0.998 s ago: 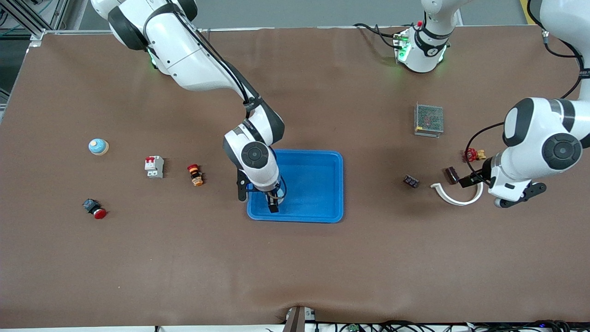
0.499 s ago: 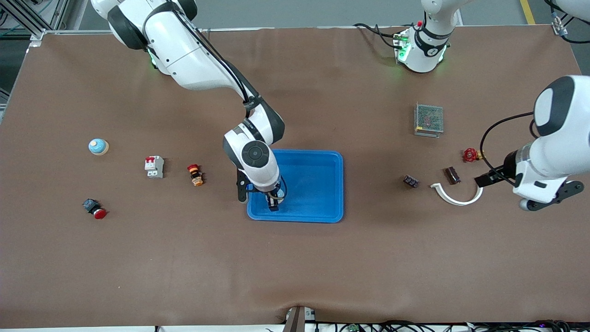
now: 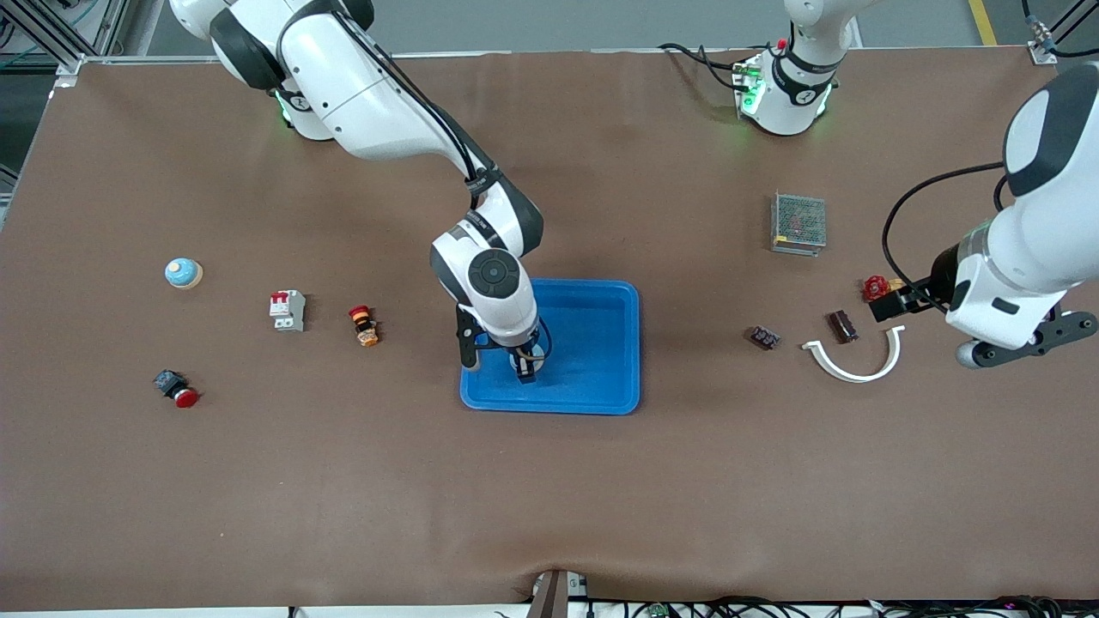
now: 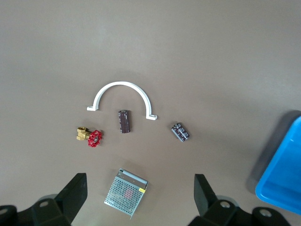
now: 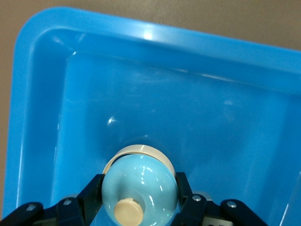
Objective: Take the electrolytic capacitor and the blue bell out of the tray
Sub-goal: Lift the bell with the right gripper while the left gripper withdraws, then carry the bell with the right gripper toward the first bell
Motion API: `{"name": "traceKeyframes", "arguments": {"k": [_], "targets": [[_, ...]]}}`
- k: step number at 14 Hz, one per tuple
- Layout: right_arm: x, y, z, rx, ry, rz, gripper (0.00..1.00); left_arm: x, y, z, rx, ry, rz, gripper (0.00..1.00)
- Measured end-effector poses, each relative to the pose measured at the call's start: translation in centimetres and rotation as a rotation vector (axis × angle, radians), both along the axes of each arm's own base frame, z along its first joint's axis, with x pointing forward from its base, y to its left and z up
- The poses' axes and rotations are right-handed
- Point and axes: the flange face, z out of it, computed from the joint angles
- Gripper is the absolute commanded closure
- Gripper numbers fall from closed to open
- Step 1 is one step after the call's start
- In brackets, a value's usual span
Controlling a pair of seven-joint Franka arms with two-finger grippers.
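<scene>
A light blue bell (image 5: 140, 181) with a cream button sits low in the blue tray (image 3: 592, 343), near the tray's corner toward the right arm's end. My right gripper (image 5: 139, 189) is shut on its sides; in the front view the right gripper (image 3: 525, 365) hides it. The capacitor (image 3: 842, 325), a dark brown cylinder, lies on the table inside a white arched clamp (image 3: 854, 365); in the left wrist view the capacitor (image 4: 123, 121) lies free. My left gripper (image 4: 139, 197) hangs open and empty high over the left arm's end of the table.
A second bell (image 3: 183, 273), a white breaker (image 3: 288, 310), an orange-red button (image 3: 364, 325) and a red-capped switch (image 3: 176, 388) lie toward the right arm's end. A mesh power supply (image 3: 798, 222), red valve (image 3: 876, 287) and small dark block (image 3: 764, 336) lie near the capacitor.
The right gripper closed on the bell and shifted slightly toward the tray's middle. The left arm rose and drew away from the white clamp toward its own end of the table.
</scene>
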Motion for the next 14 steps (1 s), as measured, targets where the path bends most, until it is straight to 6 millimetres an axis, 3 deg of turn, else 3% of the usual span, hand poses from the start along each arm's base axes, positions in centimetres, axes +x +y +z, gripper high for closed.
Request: {"name": "traceKeyframes", "arguments": {"k": [5,8,14], "targets": [[0.5,0.5,2.2,-0.008,0.010,0.009,1.00,-2.7,-1.4,6.2,0.046,-0.085,-0.137,0.00],[1.9,-0.1,5.5,-0.023,0.052,0.059,1.00,-4.0,-2.0,8.2,0.065,-0.089,-0.222,0.00],[5.7,-6.0,11.8,-0.008,0.092,0.224,1.00,-6.8,0.6,11.5,-0.048,-0.096,-0.200,0.00]]}}
